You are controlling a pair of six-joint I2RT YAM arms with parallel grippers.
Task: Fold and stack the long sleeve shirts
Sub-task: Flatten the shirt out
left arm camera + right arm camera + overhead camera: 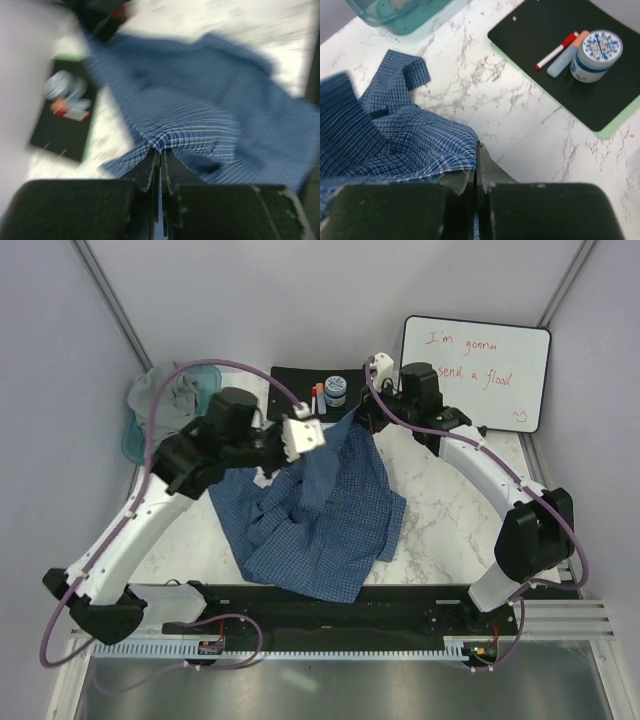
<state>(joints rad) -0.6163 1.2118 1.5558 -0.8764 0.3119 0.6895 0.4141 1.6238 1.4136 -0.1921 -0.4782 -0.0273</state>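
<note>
Over the table, left gripper and right gripper each pinched the checked shirt (crumpled, half-lifted); spreading it seemingly required pulling apart, then lowering flat.

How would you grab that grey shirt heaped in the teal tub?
Probably pinch the raised fold on top of the grey shirt, coming straight down from above. It lies crumpled with no flat edge showing, and the walls of the tub would block a sideways approach.

bare marble right of checked shirt, tub far left, cluttered mat behind
</note>
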